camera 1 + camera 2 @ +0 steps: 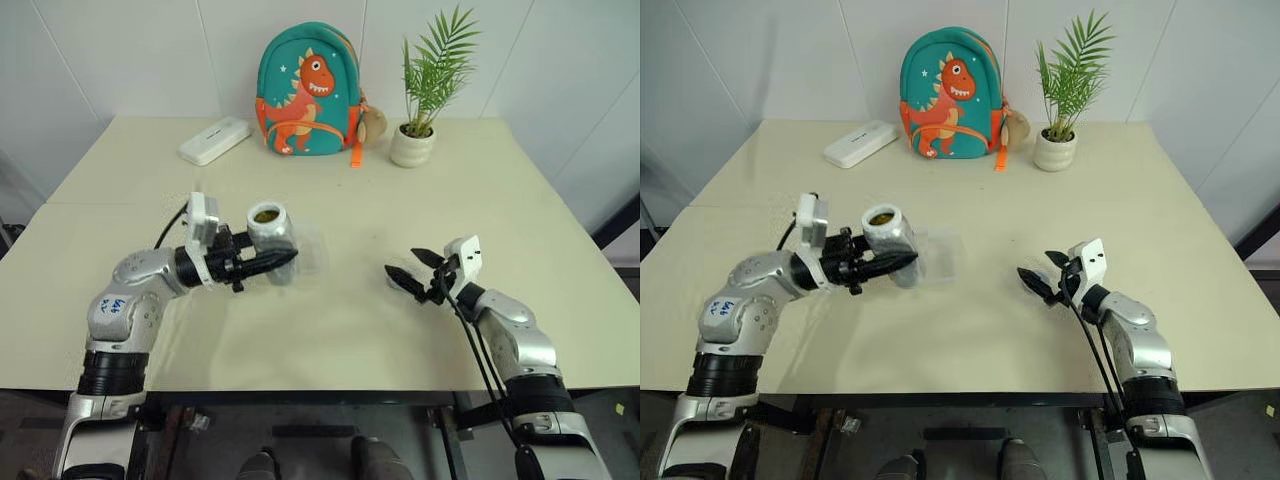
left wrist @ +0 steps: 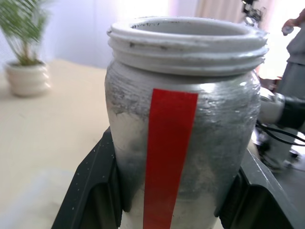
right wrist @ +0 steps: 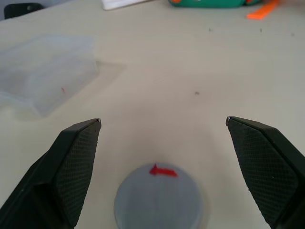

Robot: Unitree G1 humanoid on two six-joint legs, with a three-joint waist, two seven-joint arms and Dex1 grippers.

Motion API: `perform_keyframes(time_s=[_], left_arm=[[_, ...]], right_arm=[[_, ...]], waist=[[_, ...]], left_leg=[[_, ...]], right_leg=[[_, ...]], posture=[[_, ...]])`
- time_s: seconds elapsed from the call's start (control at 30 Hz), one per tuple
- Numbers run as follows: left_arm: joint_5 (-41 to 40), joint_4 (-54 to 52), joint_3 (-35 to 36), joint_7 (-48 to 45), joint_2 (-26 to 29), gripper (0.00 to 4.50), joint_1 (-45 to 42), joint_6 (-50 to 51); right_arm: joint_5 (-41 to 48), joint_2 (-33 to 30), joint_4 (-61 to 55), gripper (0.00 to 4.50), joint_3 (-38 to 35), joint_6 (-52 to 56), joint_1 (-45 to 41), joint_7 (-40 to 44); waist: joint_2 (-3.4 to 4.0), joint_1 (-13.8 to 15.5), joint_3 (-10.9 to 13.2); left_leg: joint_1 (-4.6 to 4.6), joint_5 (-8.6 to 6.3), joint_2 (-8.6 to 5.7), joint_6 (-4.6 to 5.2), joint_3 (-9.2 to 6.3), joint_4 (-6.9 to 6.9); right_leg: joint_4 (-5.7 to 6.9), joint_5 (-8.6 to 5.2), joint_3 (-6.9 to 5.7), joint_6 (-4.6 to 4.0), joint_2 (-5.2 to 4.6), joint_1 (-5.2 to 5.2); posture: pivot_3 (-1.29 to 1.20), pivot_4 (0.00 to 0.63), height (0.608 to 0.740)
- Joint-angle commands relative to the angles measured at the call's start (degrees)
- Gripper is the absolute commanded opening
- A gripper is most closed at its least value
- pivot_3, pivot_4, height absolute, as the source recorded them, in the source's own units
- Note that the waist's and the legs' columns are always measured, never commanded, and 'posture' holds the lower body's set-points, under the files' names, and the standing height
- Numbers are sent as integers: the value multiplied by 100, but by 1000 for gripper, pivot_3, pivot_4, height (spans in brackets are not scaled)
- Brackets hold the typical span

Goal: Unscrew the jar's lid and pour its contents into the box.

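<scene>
Left wrist view is showing the jar (image 2: 183,143) close up, standing upright between the two black fingers (image 2: 93,191) of the left gripper (image 1: 262,262), which are clenching its silvery body from either side. Its threaded mouth is standing open with no cap on it, and a red label stripe is running down its front; the stripe carries no writing that can be read. The jar's base is being cut off by the picture's edge. From the head views the contents (image 1: 265,215) are showing as a small dark patch down inside the mouth, too small to make out as separate bits.

The box (image 1: 938,256) is lying on the table (image 1: 330,330) just beside and behind the held jar, its clear walls hard to trace against the pale top. The lid (image 3: 158,196) is lying flat on the table between the fingertips of the right gripper (image 1: 412,268), whose jaws are standing wide apart and not touching it; a small red mark is showing on the lid's top.

Farther back a white flat case (image 1: 214,140), a teal backpack (image 1: 308,92) with an orange dinosaur, and a potted plant (image 1: 428,90) are standing along the far edge, well apart from both grippers.
</scene>
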Motion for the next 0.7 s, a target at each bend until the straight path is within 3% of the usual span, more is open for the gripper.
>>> perform_keyframes(time_s=[0.03, 0.33, 0.6, 0.7], left_arm=[[369, 590, 71, 136, 101, 1971, -367, -479], [2576, 3024, -883, 1238, 244, 1971, -2189, -1798], [3475, 3902, -1288, 1372, 309, 1971, -2455, -3637], [4237, 3941, -1559, 2170, 382, 1971, -2430, -4519]], right_arm=[[303, -204, -956, 4457, 19, 493, -203, 143], [429, -590, -2466, 4457, 608, 1801, -484, 254], [423, -564, -2736, 4457, 536, 1865, -348, 132], [395, -563, -2668, 4457, 474, 1752, -150, 133]], waist=[[0, -3, 0], [-1, 83, 0], [-1, 152, 0], [-1, 168, 0]], left_leg=[[2, 0, 0, 0, 0, 0], [-13, -1, -2, -1, -6, 4], [-25, -9, -1, 0, -3, -4], [-27, -9, -1, 0, -3, -4]], right_leg=[[1, 0, 0, 0, 1, 0], [-12, 5, -1, 9, 5, -1], [-30, 2, -1, 13, 5, -8], [-33, 2, -1, 13, 5, -7]], posture=[[0, 150, 740], [0, 150, 740], [0, 150, 740], [0, 150, 740]])
